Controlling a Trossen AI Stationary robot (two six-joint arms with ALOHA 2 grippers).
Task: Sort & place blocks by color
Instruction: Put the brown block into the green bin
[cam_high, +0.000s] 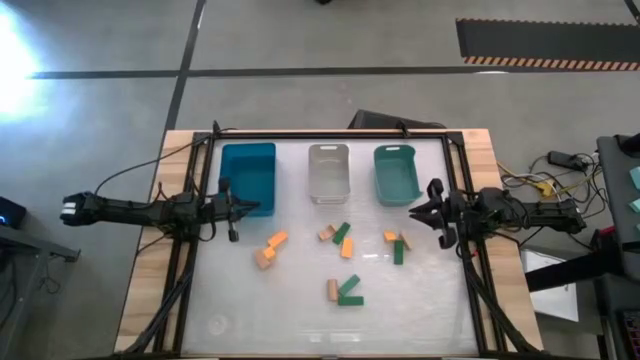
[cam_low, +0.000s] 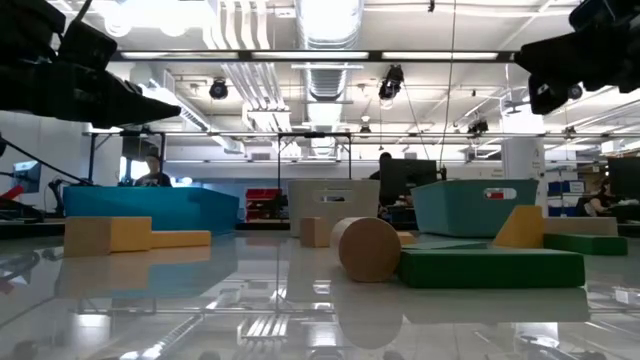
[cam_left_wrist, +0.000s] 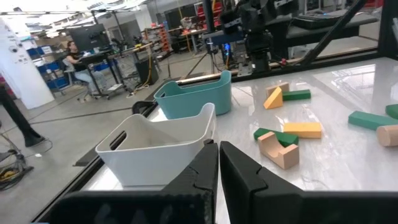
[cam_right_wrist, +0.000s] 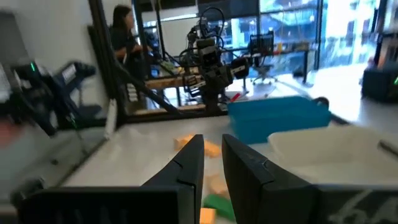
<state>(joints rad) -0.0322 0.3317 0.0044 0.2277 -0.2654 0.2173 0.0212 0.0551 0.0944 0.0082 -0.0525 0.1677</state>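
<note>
Sorting not begun: blocks (cam_high: 345, 247) all loose on worktop (cam_high: 300, 310). Left gripper (cam_high: 232, 208) fingers closed, empty; right gripper (cam_high: 436, 212) slightly open, empty. Next: open, descend on one block.

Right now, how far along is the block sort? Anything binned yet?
Nothing looks binned: the clear bin shows empty, and I see no blocks in the blue bin or teal bin. Nothing in hand: left claw is shut and right claw slightly open, both holding nothing, at the table's sides. All the blocks remain scattered on the table.
</note>
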